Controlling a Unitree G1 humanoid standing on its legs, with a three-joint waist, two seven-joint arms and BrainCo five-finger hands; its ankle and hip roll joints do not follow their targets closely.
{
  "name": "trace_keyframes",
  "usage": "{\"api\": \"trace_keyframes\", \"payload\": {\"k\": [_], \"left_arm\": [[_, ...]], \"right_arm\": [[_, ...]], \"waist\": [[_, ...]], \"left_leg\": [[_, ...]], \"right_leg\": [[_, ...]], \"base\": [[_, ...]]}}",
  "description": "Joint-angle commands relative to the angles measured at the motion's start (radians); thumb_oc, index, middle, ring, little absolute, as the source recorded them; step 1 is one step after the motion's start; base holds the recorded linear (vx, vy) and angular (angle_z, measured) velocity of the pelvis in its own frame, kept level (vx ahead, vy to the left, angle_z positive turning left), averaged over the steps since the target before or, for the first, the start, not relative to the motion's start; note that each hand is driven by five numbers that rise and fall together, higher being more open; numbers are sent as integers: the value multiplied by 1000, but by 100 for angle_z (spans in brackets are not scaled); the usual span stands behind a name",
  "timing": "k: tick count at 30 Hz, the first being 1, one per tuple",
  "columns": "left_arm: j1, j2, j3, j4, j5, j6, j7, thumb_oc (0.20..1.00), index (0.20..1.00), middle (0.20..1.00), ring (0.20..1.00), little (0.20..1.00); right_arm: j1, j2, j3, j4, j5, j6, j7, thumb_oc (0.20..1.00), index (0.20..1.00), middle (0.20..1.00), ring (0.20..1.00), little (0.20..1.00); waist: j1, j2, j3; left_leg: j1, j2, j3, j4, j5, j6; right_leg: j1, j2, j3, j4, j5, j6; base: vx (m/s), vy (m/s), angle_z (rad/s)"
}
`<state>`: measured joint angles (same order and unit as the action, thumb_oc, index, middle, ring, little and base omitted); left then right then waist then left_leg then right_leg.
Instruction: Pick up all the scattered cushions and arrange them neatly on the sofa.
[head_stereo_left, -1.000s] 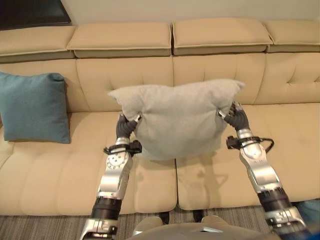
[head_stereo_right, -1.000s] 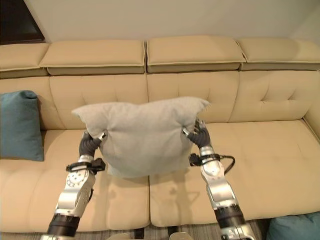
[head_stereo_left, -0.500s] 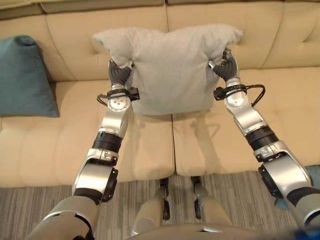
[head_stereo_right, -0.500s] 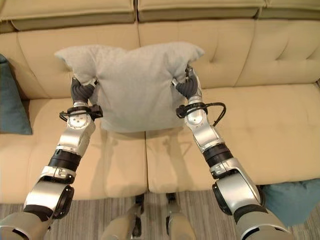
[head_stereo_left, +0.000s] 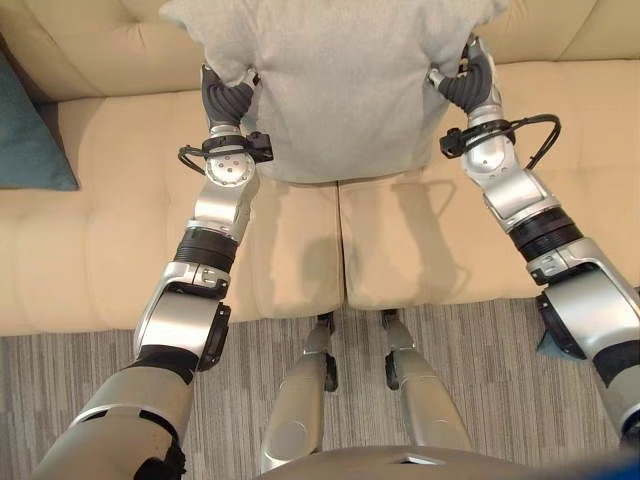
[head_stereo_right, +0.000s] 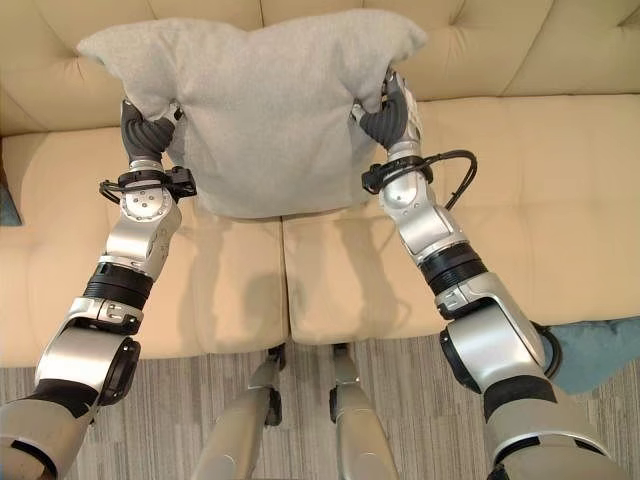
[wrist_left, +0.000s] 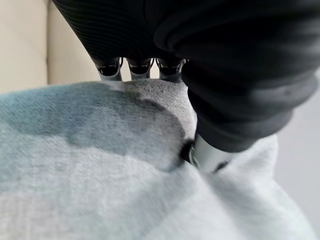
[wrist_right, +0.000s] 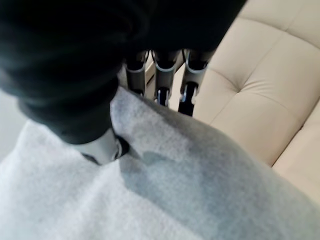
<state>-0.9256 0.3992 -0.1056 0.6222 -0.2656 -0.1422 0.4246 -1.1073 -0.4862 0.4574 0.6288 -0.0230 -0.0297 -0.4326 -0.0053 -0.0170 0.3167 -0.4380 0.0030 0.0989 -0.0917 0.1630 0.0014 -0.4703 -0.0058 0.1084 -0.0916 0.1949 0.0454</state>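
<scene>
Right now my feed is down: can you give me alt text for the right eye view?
A grey cushion is held in the air in front of the beige sofa backrest, the left robot hand and right robot hand each gripping one side. A teal cushion lies on the striped carpet at lower right.

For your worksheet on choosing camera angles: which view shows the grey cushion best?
The right eye view: the grey cushion appears whole, held in the air above the sofa by the left hand and right hand. The left eye view crops its top; wrist views show only pinched fabric.
</scene>
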Motion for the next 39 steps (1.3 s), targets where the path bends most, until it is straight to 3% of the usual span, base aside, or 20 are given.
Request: {"api": "trace_keyframes", "payload": {"k": [1, 2, 9, 10, 15, 16, 19, 22, 23, 24, 27, 28, 31, 33, 34, 39], "left_arm": [[-201, 23, -76, 78, -30, -83, -15, 1000, 1000, 1000, 1000, 1000], [-272, 73, -105, 199, -44, -75, -16, 1000, 1000, 1000, 1000, 1000], [-358, 208, -110, 389, -84, -75, -28, 1000, 1000, 1000, 1000, 1000], [-330, 238, -54, 383, -91, -73, -7, 1000, 1000, 1000, 1000, 1000], [-280, 264, -4, 366, -105, -74, 0, 1000, 1000, 1000, 1000, 1000], [-243, 295, 12, 348, -93, -68, -7, 1000, 1000, 1000, 1000, 1000], [-122, 324, 39, 244, -33, -45, -22, 1000, 1000, 1000, 1000, 1000], [83, 292, 108, 79, 11, -25, -55, 1000, 1000, 1000, 1000, 1000], [328, 195, 193, -102, 34, -11, -101, 1000, 1000, 1000, 1000, 1000], [460, 139, 205, -173, 57, 9, -136, 1000, 1000, 1000, 1000, 1000], [651, 58, 202, -198, 119, 44, -199, 1000, 1000, 1000, 1000, 1000], [744, 25, 209, -179, 139, 56, -226, 1000, 1000, 1000, 1000, 1000], [788, 15, 211, -167, 163, 61, -240, 1000, 1000, 1000, 1000, 1000], [881, -25, 219, -11, 201, 70, -271, 1000, 1000, 1000, 1000, 1000], [881, -25, 218, -10, 200, 69, -271, 1000, 1000, 1000, 1000, 1000], [893, -68, 151, 363, 260, 68, -285, 1000, 1000, 1000, 1000, 1000]], "right_arm": [[-211, -10, 71, 76, -22, -68, -12, 1000, 1000, 1000, 1000, 1000], [-247, -25, 102, 187, 9, -56, -17, 1000, 1000, 1000, 1000, 1000], [-276, -48, 12, 392, 161, -36, -60, 1000, 1000, 1000, 1000, 1000], [-227, -66, -86, 395, 207, -21, -88, 1000, 1000, 1000, 1000, 1000], [-159, -112, -139, 370, 211, -14, -91, 1000, 1000, 1000, 1000, 1000], [-109, -148, -164, 357, 216, -15, -78, 1000, 1000, 1000, 1000, 1000], [44, -150, -261, 281, 248, -15, -42, 1000, 1000, 1000, 1000, 1000], [236, -131, -355, 158, 243, -7, 14, 1000, 1000, 1000, 1000, 1000], [449, -98, -447, 37, 211, -1, 76, 1000, 1000, 1000, 1000, 1000], [564, -67, -476, -16, 186, -2, 121, 1000, 1000, 1000, 1000, 1000], [749, 8, -515, -62, 152, 0, 197, 1000, 1000, 1000, 1000, 1000], [835, 35, -544, -64, 134, 3, 228, 1000, 1000, 1000, 1000, 1000], [873, 47, -556, -49, 121, 3, 244, 1000, 1000, 1000, 1000, 1000], [961, 88, -556, 54, 77, 8, 294, 1000, 1000, 1000, 1000, 1000], [962, 88, -556, 54, 77, 7, 295, 1000, 1000, 1000, 1000, 1000], [985, 116, -445, 282, -1, -1, 330, 1000, 1000, 1000, 1000, 1000]], "waist": [[9, 0, -27], [11, -6, -2], [17, 8, 21], [16, 9, 23], [9, 5, 7], [6, 5, -1], [6, 7, -26], [6, 11, -54], [7, 13, -79], [5, 13, -99], [-2, 12, -134], [-7, 13, -149], [-10, 15, -159], [-24, 17, -193], [-24, 17, -193], [-47, 14, -242]], "left_leg": [[24, 7, -57, 4, -68, -63], [35, 7, -58, 4, -73, -64], [80, -2, -55, 4, -85, -59], [86, -5, -57, 4, -82, -57], [89, -6, -56, 4, -88, -55], [92, -5, -53, 4, -91, -54], [105, -6, -52, 4, -98, -51], [127, -8, -49, 4, -106, -47], [152, -8, -49, 4, -109, -43], [173, -8, -50, 4, -113, -40], [215, -3, -53, 4, -118, -36], [234, 0, -53, 4, -120, -35], [245, 2, -53, 4, -123, -35], [273, 9, -49, 4, -126, -36], [273, 9, -49, 4, -126, -36], [313, 22, -45, 4, -134, -42]], "right_leg": [[116, -43, -41, 4, -46, 28], [127, -40, -50, 4, -51, 28], [174, -42, -64, 4, -59, 17], [181, -42, -69, 4, -58, 16], [182, -40, -69, 4, -61, 16], [182, -39, -71, 4, -63, 17], [192, -38, -70, 4, -67, 17], [210, -35, -67, 4, -72, 16], [232, -35, -63, 4, -78, 17], [253, -34, -60, 4, -85, 18], [292, -37, -61, 4, -93, 19], [310, -37, -64, 4, -96, 18], [321, -37, -68, 4, -99, 19], [352, -37, -70, 4, -103, 19], [353, -37, -70, 4, -103, 19], [393, -35, -67, 4, -111, 14]], "base": [[-74, -70, 0], [-75, -61, -2], [-3, -14, 2], [0, 0, 0], [-12, 11, 9], [0, 0, 0], [11, 2, 0], [54, -5, -4], [75, -31, -7], [83, -45, 0], [36, -44, 9], [4, -33, 12], [3, -25, -2], [-13, -35, -1], [-12, -44, 5], [-2, -27, 0]]}}
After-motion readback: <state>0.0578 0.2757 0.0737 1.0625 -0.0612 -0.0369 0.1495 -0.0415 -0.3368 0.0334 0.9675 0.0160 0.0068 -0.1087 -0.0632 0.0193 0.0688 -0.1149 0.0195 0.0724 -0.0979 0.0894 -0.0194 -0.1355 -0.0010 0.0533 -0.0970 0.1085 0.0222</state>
